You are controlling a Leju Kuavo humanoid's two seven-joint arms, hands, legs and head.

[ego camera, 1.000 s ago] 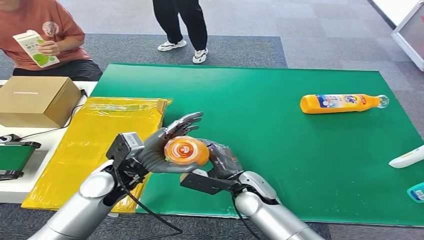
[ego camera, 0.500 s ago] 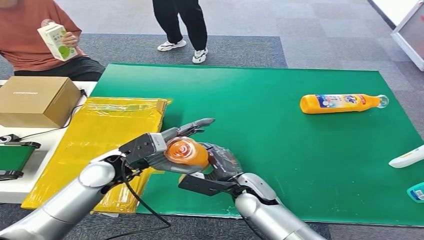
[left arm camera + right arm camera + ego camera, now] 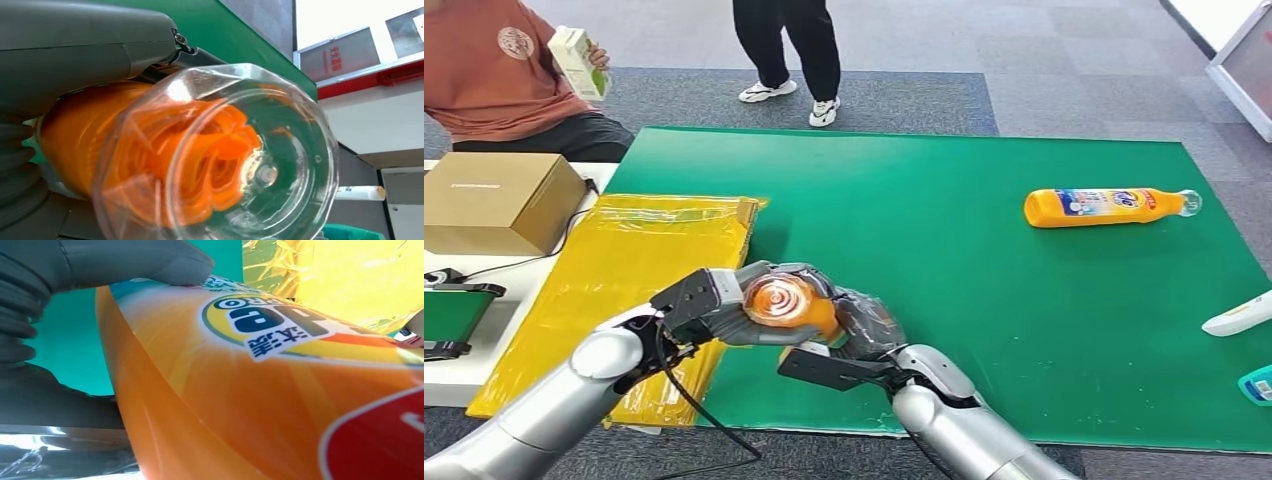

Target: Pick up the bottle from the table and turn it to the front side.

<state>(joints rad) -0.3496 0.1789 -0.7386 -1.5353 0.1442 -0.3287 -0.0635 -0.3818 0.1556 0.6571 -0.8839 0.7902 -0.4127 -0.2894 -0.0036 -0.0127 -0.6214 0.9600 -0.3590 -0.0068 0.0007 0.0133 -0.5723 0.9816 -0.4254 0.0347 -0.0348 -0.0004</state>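
Note:
An orange bottle [image 3: 786,303] is held above the near edge of the green mat [image 3: 944,260], its clear cap pointing at me. My left hand [image 3: 729,305] wraps it from the left, fingers curled over the top. My right hand [image 3: 866,322] grips it from the right. In the left wrist view the clear cap [image 3: 220,160] looms close, with the grey thumb [image 3: 85,45] pressed along the orange body. In the right wrist view the bottle's label [image 3: 270,325] faces the camera and the thumb [image 3: 135,260] rests on its upper edge. A second orange bottle [image 3: 1104,206] lies on its side at the far right.
A yellow-wrapped package lies on the left part of the mat, with a cardboard box [image 3: 496,200] beyond it. A seated person [image 3: 494,70] holds a carton [image 3: 576,60]; another person [image 3: 786,50] stands behind the table. A white object [image 3: 1239,314] and a blue one [image 3: 1256,384] lie at the right edge.
My left hand's fingers, spread above the bottle before, have curled down onto it, and the wrist has turned. The seated person lifted the carton higher. The right hand stays put.

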